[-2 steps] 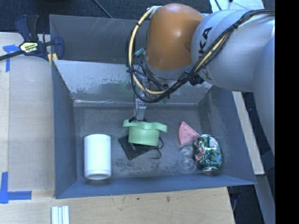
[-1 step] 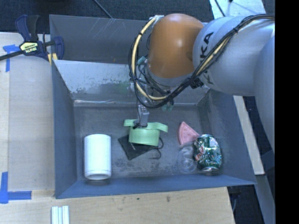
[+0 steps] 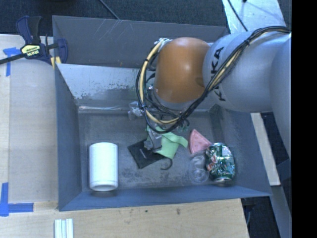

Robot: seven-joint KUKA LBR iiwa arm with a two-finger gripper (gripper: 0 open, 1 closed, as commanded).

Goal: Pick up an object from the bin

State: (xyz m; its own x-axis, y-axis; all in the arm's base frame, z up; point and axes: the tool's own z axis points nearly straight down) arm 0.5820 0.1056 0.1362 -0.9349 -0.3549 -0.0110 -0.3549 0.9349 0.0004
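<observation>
Low, the gripper (image 3: 153, 144) hangs over a black flat piece (image 3: 140, 155).

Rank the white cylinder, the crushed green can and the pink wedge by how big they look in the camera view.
Largest: white cylinder.
Next: crushed green can.
Smallest: pink triangular wedge, and it looks clearly smaller than the can.

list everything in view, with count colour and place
bin: 1, grey, middle of view
cylinder: 1, white, lying on floor's left
flat piece: 1, black, mid-floor
soft piece: 1, green, right beside the black one
wedge: 1, pink, right of the green
crushed can: 1, green and red, floor's right
arm: 1, grey, from the right
wrist cover: 1, orange, arm's end
hand: 1, dark, over the black and green pieces
</observation>
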